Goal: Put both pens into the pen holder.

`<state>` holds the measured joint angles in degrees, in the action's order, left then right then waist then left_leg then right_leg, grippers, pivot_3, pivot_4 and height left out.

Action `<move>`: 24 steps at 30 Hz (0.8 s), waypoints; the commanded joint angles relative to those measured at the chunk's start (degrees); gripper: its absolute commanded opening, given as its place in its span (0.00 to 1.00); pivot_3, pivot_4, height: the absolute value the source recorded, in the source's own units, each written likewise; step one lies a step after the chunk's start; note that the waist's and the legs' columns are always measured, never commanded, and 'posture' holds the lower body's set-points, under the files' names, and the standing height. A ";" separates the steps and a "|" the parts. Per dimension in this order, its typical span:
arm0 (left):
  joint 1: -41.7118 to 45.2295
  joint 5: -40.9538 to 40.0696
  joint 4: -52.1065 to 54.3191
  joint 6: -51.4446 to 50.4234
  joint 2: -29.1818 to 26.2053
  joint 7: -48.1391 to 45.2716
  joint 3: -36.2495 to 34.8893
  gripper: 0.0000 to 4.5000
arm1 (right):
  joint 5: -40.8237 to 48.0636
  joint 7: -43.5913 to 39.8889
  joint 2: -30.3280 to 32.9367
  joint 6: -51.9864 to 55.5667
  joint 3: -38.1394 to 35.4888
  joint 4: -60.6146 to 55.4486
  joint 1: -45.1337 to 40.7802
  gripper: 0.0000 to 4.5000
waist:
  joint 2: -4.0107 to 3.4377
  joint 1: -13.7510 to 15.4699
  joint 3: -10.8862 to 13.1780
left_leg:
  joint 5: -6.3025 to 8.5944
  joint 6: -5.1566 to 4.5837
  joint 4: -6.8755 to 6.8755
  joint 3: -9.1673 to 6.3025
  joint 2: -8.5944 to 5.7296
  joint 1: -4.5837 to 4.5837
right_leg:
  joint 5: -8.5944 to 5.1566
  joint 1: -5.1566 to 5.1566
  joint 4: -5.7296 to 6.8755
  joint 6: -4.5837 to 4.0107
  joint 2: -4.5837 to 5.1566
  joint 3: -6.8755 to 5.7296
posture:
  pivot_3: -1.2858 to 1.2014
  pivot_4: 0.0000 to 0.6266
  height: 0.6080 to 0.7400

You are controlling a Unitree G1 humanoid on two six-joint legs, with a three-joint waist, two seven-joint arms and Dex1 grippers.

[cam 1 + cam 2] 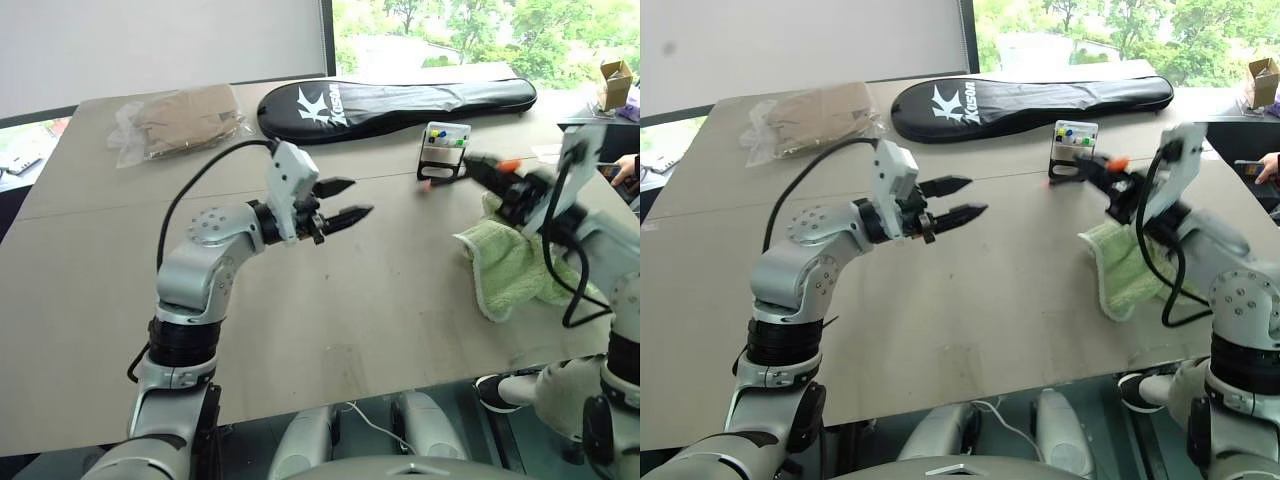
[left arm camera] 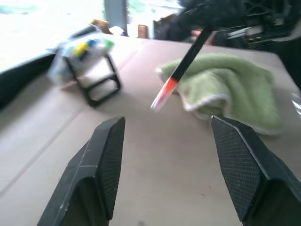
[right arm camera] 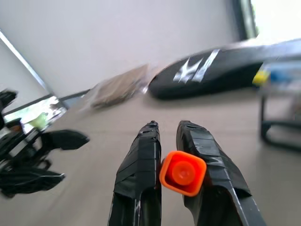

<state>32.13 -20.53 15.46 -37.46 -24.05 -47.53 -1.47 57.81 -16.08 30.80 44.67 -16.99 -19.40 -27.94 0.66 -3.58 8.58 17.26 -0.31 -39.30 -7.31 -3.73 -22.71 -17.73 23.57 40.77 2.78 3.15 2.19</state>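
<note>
right gripper (image 3: 169, 155) clamps the orange-capped pen (image 2: 181, 73), lifted just at 4 o'clock of the pen holder (image 1: 443, 150); left gripper (image 1: 340, 200) empty, fingers apart; next, tip the pen over the holder's top

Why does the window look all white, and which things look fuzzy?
In the left wrist view daylight washes the window out to white, and the pen holder and the pen look smeared, while the left gripper fingers look sharp. In the right wrist view the racket bag is soft, but the pen's orange cap between the right gripper fingers is crisp.
</note>
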 commanded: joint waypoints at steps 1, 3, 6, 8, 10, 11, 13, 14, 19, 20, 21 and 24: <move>-1.39 1.04 2.78 1.11 0.34 4.44 0.13 0.64 | -11.07 0.08 1.09 -8.79 1.70 2.10 -4.30 0.02 | 0.00 0.03 0.00 | 0.00 0.00 0.00 0.02 0.01 0.01 | 0.00 0.00 0.01 0.00 0.00 0.00 | 0.52 0.24 1.00; -1.93 2.20 2.59 2.48 0.53 6.18 0.98 0.64 | -18.12 0.65 1.01 -13.51 3.98 4.61 -6.21 0.02 | 0.01 0.13 0.00 | 0.00 0.00 0.01 0.05 0.01 0.01 | 0.00 0.00 0.00 0.00 0.01 0.01 | 0.52 0.24 1.00; -1.93 0.69 4.86 1.43 2.73 8.83 1.55 0.64 | -24.40 1.36 -1.74 -20.24 5.30 8.78 -9.42 0.02 | 0.01 0.25 0.00 | 0.00 0.00 -0.01 0.06 0.00 0.01 | 0.00 0.00 -0.01 0.00 0.02 0.02 | 0.52 0.24 1.00; -2.00 -0.03 6.31 0.37 3.41 10.21 1.60 0.64 | -28.56 1.04 -2.24 -22.90 6.78 11.22 -9.96 0.02 | 0.01 0.29 0.00 | 0.00 0.01 -0.01 0.05 0.00 -0.01 | 0.00 0.01 -0.01 0.00 0.03 0.06 | 0.52 0.24 1.00; -2.29 -0.19 7.11 -0.15 3.39 10.96 1.76 0.64 | -30.92 0.64 -2.77 -24.28 7.52 13.11 -10.12 0.02 | 0.01 0.24 0.00 | 0.00 0.01 0.00 0.06 0.00 -0.02 | 0.00 0.01 -0.01 0.00 0.03 0.09 | 0.52 0.24 1.00; -2.41 -0.52 7.53 -0.51 3.42 11.33 1.74 0.64 | -32.26 0.53 -3.20 -25.40 7.95 14.43 -10.40 0.02 | 0.01 0.24 0.00 | 0.00 0.01 0.00 0.06 0.01 -0.01 | 0.00 0.02 -0.01 0.00 0.03 0.10 | 0.52 0.24 1.00; -2.58 -1.10 8.30 -1.03 3.38 11.71 2.03 0.64 | -34.24 0.06 -4.04 -27.18 8.57 16.74 -10.91 0.02 | 0.01 0.22 0.00 | 0.00 0.01 0.00 0.07 0.01 -0.01 | 0.00 0.01 -0.01 0.00 0.03 0.09 | 0.52 0.24 1.00; -2.64 -1.28 8.62 -1.21 3.35 11.88 2.25 0.64 | -35.17 -0.02 -4.41 -27.92 8.75 17.79 -11.13 0.02 | 0.01 0.15 0.00 | 0.00 0.01 0.00 0.08 0.01 0.00 | 0.00 0.01 -0.01 0.00 0.02 0.10 | 0.52 0.24 1.00; -1.50 -1.91 9.03 -1.97 2.98 12.34 2.54 0.64 | -40.15 -0.38 -6.69 -32.81 10.11 25.49 -12.55 0.02 | 0.01 -0.17 0.00 | -0.01 0.01 0.01 0.14 0.02 0.01 | 0.00 0.03 -0.01 0.00 0.01 0.09 | 0.52 0.24 1.00; -1.54 -2.01 9.02 -1.99 2.70 12.23 2.52 0.64 | -40.69 -0.52 -7.35 -33.93 10.15 27.21 -13.12 0.02 | 0.01 -0.32 0.00 | -0.01 0.01 0.01 0.16 0.02 0.03 | 0.00 0.03 -0.01 0.00 0.00 0.11 | 0.52 0.24 1.00; -1.60 -2.12 9.03 -2.05 2.47 12.17 2.56 0.64 | -41.33 -0.75 -7.93 -35.10 10.19 29.08 -13.78 0.02 | 0.01 -0.36 0.00 | -0.01 0.01 0.01 0.19 0.02 0.06 | 0.00 0.02 -0.01 0.00 0.00 0.13 | 0.52 0.24 1.00; -1.85 -2.32 9.26 -2.08 1.94 12.08 2.92 0.64 | -43.14 -1.37 -9.51 -38.91 10.36 34.77 -16.06 0.02 | 0.01 -0.39 0.00 | -0.01 0.01 0.03 0.21 0.03 0.07 | 0.00 0.03 0.00 0.00 -0.01 0.13 | 0.52 0.24 1.00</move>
<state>29.55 -22.00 21.99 -39.71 -21.52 -35.31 1.09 15.79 -17.00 21.59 9.42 -6.47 13.93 -41.69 0.67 -3.97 8.58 17.25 -0.30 -39.27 -7.11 -3.70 -22.64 -17.73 23.60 40.76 2.77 3.14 2.32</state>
